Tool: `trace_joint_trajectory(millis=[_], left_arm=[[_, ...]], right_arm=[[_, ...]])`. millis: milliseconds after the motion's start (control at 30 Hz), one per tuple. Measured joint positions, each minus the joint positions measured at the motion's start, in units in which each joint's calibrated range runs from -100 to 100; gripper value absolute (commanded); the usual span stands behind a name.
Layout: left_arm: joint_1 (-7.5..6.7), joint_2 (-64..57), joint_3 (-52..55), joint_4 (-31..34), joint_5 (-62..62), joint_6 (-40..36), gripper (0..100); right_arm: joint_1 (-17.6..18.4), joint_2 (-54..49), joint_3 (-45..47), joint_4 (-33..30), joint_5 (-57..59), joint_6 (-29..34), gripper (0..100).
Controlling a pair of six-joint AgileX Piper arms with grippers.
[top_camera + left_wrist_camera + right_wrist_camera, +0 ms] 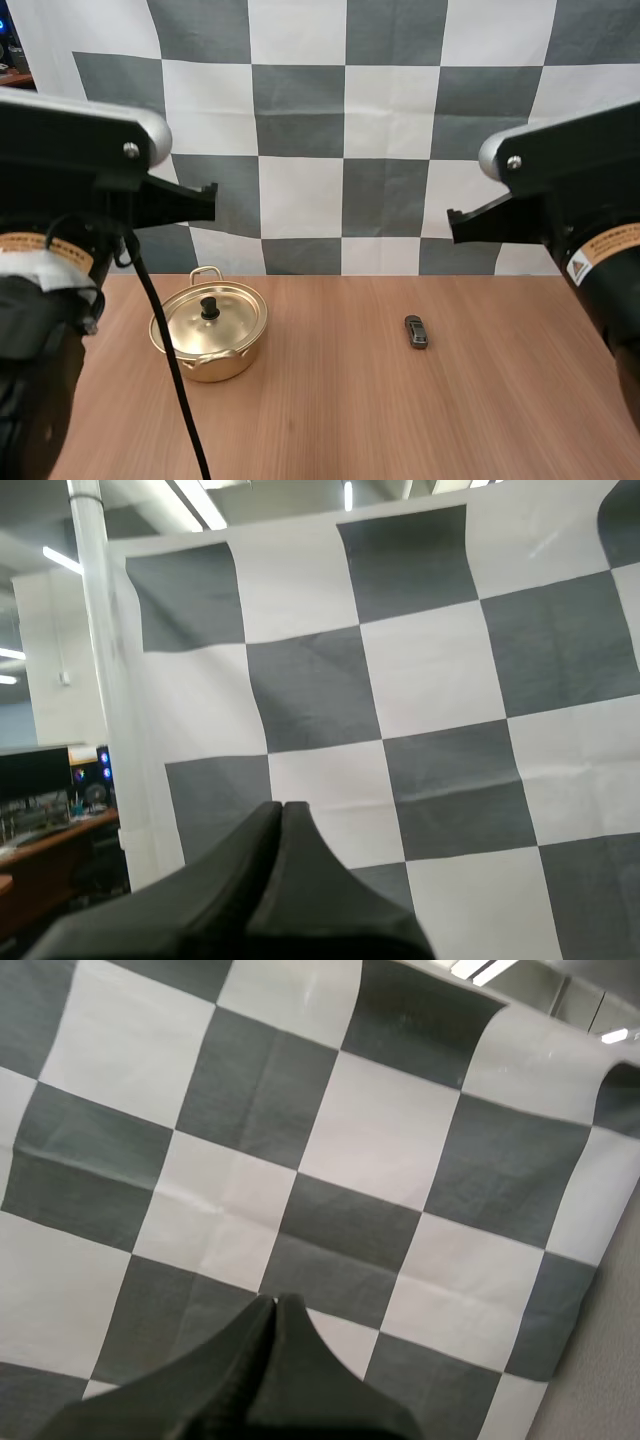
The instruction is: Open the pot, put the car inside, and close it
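A small gold pot stands on the left part of the wooden table, its lid on, with a black knob in the middle. A small dark toy car lies on the table to the right of the pot, well apart from it. My left gripper is raised well off the table and its fingers lie together as one dark wedge, holding nothing. Likewise raised, my right gripper is shut with nothing between its fingers. Both arms sit high at the sides of the high view.
Bare wood lies between the pot and the car and in front of both. My left arm and right arm hang above the table's left and right sides.
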Motion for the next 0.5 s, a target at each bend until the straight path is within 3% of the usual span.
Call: trace_joint_trajectory(millis=[233,400,500], left_arm=[[0.0,14.03,-14.28,-4.63,18.68,3.57,0],[0.0,23.58,-24.37,-6.63,32.36,5.86,0],[0.0,29.54,-30.67,-6.63,40.62,6.0,0]], right_arm=[[0.0,13.51,-14.28,12.18,19.38,-9.05,0],[0.0,23.06,-24.8,20.02,32.47,-10.49,0],[0.0,29.03,-30.69,21.65,40.11,-10.49,0]])
